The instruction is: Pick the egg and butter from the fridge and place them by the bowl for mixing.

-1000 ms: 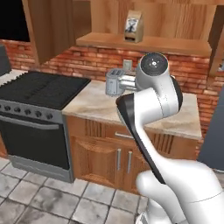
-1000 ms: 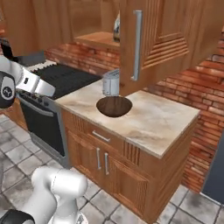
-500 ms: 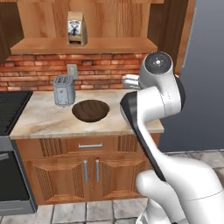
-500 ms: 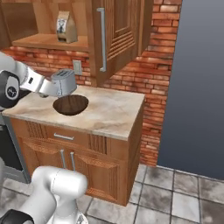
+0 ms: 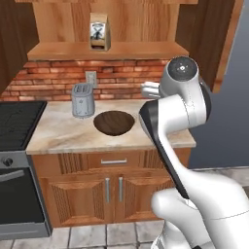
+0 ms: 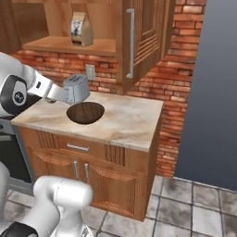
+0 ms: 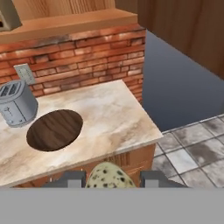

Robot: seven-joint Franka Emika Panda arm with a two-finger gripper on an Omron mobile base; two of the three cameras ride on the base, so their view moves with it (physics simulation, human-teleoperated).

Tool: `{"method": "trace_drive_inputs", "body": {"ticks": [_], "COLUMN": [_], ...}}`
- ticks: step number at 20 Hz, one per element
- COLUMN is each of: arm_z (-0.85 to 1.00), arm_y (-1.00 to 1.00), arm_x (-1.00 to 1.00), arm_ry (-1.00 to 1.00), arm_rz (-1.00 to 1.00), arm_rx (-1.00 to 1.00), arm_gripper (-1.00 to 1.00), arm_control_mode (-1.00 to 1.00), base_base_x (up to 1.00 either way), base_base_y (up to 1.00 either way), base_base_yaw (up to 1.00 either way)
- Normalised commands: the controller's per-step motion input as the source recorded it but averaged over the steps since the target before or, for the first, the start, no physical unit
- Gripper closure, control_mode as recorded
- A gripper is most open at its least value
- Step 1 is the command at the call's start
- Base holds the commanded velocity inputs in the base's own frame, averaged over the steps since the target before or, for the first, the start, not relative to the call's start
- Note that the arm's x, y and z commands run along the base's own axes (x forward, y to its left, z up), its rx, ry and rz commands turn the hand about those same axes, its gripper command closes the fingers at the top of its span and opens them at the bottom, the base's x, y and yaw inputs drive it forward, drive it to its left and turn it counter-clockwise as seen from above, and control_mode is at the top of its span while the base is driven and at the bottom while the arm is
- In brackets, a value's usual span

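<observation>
Egg (image 7: 110, 176), pale and speckled, sits clamped between the two dark fingers (image 7: 70, 179) at the bottom of the hand view, so the gripper (image 7: 112, 179) is narrowed onto it. From there the wooden bowl (image 7: 54, 129) lies ahead and to the left on the marble table (image 7: 114, 114), just beside the silver toaster (image 7: 16, 104). Bare stone to the bowl's right looks like ample room for setting the egg down. Brick wall (image 7: 87, 57) backs the table; tiled floor (image 7: 192, 153) lies to its right.

No legible text anywhere.
</observation>
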Motion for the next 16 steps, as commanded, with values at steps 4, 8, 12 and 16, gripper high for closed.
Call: {"method": "trace_drive_inputs", "body": {"ticks": [4,8,12,16], "arm_z": [0.0,0.0,0.0,0.0], "arm_y": [0.0,0.0,0.0,0.0], "arm_x": [0.0,0.0,0.0,0.0], "arm_ry": [0.0,0.0,0.0,0.0], "arm_rz": [0.0,0.0,0.0,0.0], "arm_rx": [0.0,0.0,0.0,0.0], "arm_gripper": [1.0,1.0,1.0,1.0], "arm_control_mode": [1.0,1.0,1.0,1.0], "base_base_x": [0.33,0.01,0.18,0.26], "base_base_y": [0.63,0.04,-0.01,-0.06], "base_base_yaw": [0.0,0.0,0.0,0.0]}}
